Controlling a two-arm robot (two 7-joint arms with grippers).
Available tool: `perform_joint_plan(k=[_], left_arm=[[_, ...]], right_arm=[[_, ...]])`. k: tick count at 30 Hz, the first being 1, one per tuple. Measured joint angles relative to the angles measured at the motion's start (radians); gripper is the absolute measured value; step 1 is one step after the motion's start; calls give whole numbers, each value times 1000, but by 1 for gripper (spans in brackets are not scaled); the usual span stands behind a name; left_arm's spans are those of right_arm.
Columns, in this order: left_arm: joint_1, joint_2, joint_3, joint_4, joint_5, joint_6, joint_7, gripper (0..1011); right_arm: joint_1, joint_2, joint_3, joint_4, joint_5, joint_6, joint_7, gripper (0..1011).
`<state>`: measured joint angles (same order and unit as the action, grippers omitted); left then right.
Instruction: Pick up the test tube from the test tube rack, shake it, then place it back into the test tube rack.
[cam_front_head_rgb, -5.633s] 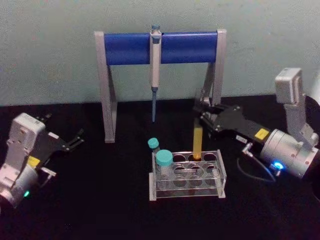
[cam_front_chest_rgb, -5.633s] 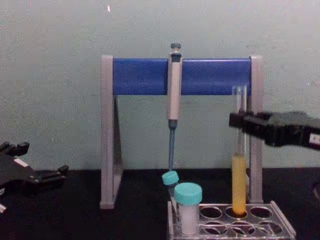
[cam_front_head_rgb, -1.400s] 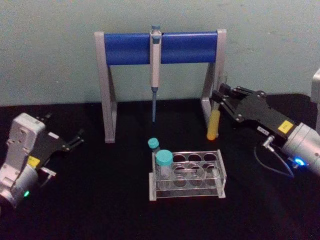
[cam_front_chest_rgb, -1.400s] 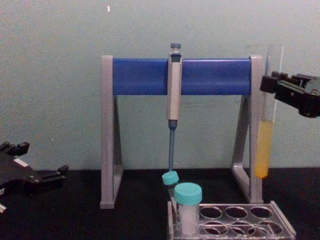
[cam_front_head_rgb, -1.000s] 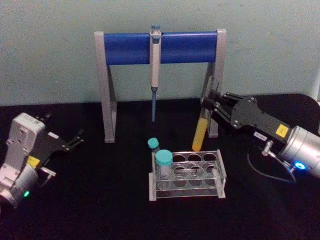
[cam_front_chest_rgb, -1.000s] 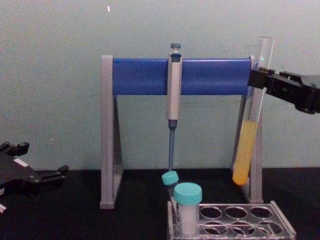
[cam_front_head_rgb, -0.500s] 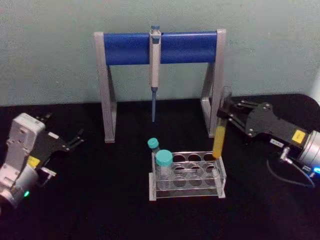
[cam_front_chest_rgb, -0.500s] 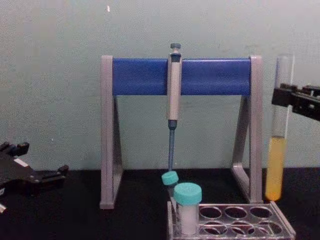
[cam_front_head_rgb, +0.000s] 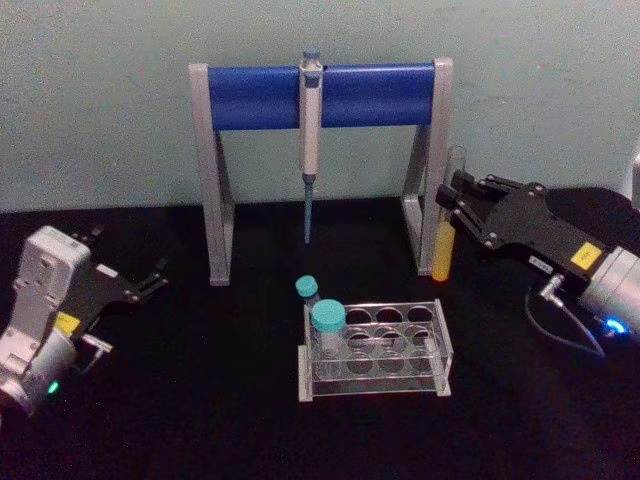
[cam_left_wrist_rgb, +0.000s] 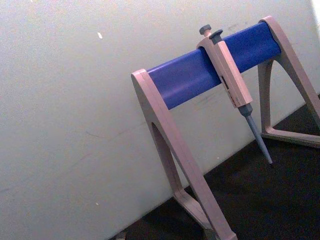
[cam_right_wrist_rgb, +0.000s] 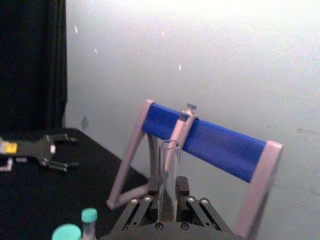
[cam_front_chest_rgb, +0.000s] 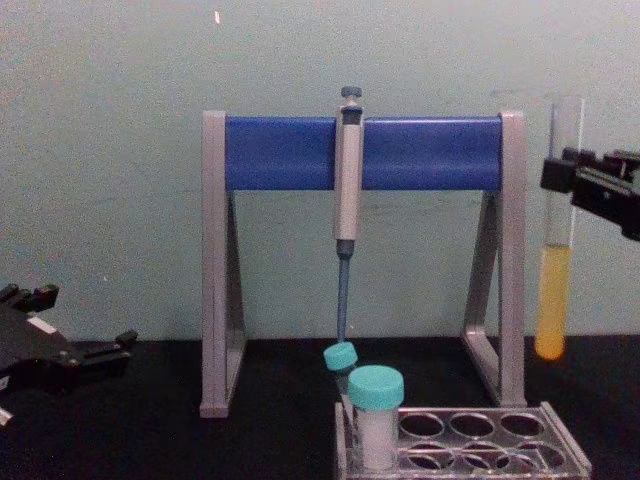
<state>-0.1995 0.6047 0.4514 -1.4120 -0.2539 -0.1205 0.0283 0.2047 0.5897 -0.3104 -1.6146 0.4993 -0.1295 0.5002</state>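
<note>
My right gripper (cam_front_head_rgb: 457, 208) is shut on the test tube (cam_front_head_rgb: 443, 240), a slim clear glass tube with yellow-orange liquid in its lower part. It holds the tube upright in the air, right of and behind the test tube rack (cam_front_head_rgb: 440, 345). In the chest view the test tube (cam_front_chest_rgb: 555, 290) hangs well above the rack (cam_front_chest_rgb: 560, 462), gripped by the right gripper (cam_front_chest_rgb: 565, 180) near its upper end. The right wrist view shows the tube's open top (cam_right_wrist_rgb: 168, 170) rising between the fingers. My left gripper (cam_front_head_rgb: 150, 281) rests open at the far left of the table.
A grey-and-blue pipette stand (cam_front_head_rgb: 318, 95) stands behind the rack, with a pipette (cam_front_head_rgb: 310, 140) hanging from it. Two teal-capped tubes (cam_front_head_rgb: 327, 320) sit at the rack's left end. The table surface is black, and a pale wall closes the back.
The right gripper has lifted the test tube slightly and moved it a little away from the rack since half a second ago. Earlier it swung the tube side to side. The left arm stayed still.
</note>
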Motion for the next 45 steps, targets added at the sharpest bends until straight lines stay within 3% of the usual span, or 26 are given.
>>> perform_joint_plan(k=[9,19,26,45], left_arm=[[0,0,0,0,0,0,0,1001],[0,0,0,0,0,0,0,1001],[0,0,0,0,0,0,0,1001],[0,0,0,0,0,0,0,1001]], right_arm=[[21,-47,1,31,97,7,98,229],[40,-19,-24,57,205,41,212,229],[42,18,-36,61,213,42,223,229],[57,13,-69,73,183,11,192,229]])
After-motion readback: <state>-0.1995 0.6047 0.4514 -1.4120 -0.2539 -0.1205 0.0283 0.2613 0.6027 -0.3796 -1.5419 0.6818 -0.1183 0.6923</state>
